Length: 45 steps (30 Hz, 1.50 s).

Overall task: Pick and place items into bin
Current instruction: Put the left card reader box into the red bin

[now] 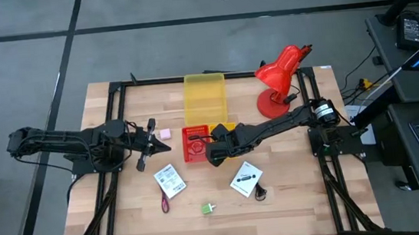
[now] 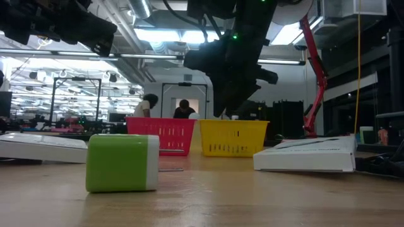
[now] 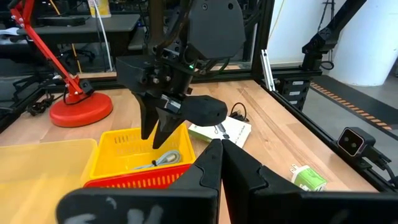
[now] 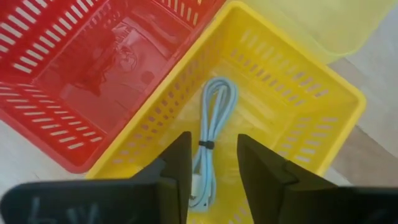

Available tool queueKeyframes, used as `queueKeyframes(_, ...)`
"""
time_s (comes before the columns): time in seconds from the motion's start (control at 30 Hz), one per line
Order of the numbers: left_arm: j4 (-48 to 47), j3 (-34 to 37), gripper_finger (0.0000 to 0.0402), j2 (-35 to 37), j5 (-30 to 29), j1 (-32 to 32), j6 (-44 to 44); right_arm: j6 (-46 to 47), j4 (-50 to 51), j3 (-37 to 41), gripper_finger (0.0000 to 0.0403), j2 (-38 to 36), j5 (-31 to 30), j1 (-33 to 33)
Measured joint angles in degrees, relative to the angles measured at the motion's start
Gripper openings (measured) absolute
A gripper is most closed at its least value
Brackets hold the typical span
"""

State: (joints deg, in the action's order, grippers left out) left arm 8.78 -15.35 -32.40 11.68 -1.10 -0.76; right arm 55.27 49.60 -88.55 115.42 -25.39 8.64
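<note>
Overhead, the right end effector (image 1: 214, 154) hangs above the slatted yellow basket (image 4: 292, 93), its two dark fingers (image 4: 177, 165) spread apart with nothing between them; directly below, a pale coiled cable (image 4: 211, 124) bound with a dark tie lies on the basket's perforated floor. Touching it on one side is a red plastic basket (image 4: 56, 118) of the same lattice build, with nothing in it. Out over the pale wooden table (image 1: 127, 218), the left end effector (image 1: 149, 142) sits with its fingers pressed together, just beside a small pink cube (image 1: 165, 134). Nearer the front edge lie two flat white printed packets (image 1: 171, 180) (image 1: 245, 180), a slim dark red pen-like tool (image 1: 165, 203), and a rounded green block (image 2: 123, 162) with a white end face. Beside the second packet a thin black cable (image 1: 261, 192) curls. Behind the baskets rest a translucent yellow bin (image 1: 205, 98) and a glossy red desk lamp (image 1: 279, 80) on a round base.
</note>
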Motion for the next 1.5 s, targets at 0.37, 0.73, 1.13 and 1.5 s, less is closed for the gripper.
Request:
queueKeyframes(0.37,0.0,0.0,0.0004,0.0,0.0,0.0,0.2,-1.8,9.9,-4.9,0.0073,-2.5,-0.7,0.7)
queueKeyframes(0.73,0.0,0.0,0.0004,0.0,0.2,0.0,1.0,-10.4,9.1,-7.6,0.0003,-2.8,-10.4,8.4)
queueKeyframes(1.13,0.0,0.0,0.0004,0.0,0.2,0.0,1.7,-19.3,3.0,-7.6,0.0,-2.8,-11.2,12.9)
queueKeyframes(1.5,0.1,0.0,0.0004,0.0,0.0,0.0,1.5,-18.1,-5.2,1.9,0.0,-4.8,-13.6,12.9)
